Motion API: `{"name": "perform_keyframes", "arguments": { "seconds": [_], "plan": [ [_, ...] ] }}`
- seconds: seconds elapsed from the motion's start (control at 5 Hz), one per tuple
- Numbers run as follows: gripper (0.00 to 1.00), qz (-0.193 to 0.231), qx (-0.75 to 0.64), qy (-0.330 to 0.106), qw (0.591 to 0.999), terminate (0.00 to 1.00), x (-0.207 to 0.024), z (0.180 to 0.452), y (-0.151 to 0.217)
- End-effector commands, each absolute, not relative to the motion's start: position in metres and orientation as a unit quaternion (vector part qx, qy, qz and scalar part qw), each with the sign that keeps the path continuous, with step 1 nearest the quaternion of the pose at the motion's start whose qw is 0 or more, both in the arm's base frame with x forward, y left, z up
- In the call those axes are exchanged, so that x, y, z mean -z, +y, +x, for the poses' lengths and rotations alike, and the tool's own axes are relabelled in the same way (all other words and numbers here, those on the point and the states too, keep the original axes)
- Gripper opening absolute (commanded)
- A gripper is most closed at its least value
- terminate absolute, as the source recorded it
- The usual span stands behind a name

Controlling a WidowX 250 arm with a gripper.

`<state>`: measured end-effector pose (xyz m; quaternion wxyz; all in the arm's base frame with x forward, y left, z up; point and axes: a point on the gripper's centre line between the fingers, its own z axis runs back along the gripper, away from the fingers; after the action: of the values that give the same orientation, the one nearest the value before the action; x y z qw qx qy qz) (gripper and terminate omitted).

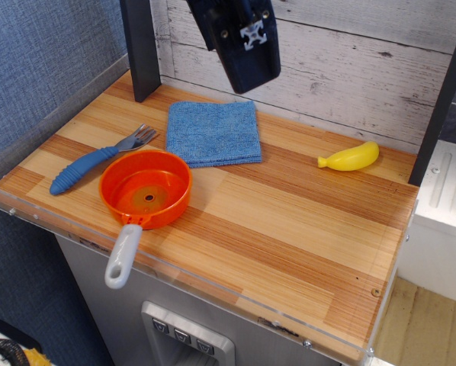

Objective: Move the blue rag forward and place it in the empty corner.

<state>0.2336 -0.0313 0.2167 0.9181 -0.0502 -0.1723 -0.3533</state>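
— Where the clear plastic rim [213, 278] edged the striped wood tabletop [289, 229], what lay nearest?

— At the near right, the empty corner [358, 305] with its small dark hole [376, 292]. Leftward, an orange pan [146, 188] sat with its grey handle [122, 255] overhanging the rim, a blue-handled fork [98, 158] just behind it.

— And the blue rag [213, 133]?

— Folded flat toward the back, just beyond the pan, well apart from a yellow banana [351, 157] at the right.

— The gripper [239, 38]?

— It hung above the rag's far edge, clear of the cloth, holding nothing visible. Whether its jaws were parted could not be told.
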Motion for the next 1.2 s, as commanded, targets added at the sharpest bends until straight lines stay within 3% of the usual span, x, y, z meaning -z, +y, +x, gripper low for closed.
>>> {"name": "perform_keyframes", "arguments": {
  "seconds": [0.0, 0.4, 0.6, 0.8, 1.0],
  "plan": [
    [1.00, -0.050, 0.353, -0.172, 0.918, 0.00, -0.217, 0.234, -0.031],
    [1.00, -0.022, 0.216, -0.133, 0.967, 0.00, -0.187, 0.276, 0.006],
    [1.00, -0.012, 0.120, -0.134, 0.984, 0.00, -0.171, 0.299, 0.031],
    [1.00, -0.017, 0.057, -0.133, 0.989, 0.00, -0.156, 0.318, 0.051],
    [1.00, -0.017, 0.008, -0.102, 0.995, 0.00, -0.131, 0.336, 0.073]
  ]
}}
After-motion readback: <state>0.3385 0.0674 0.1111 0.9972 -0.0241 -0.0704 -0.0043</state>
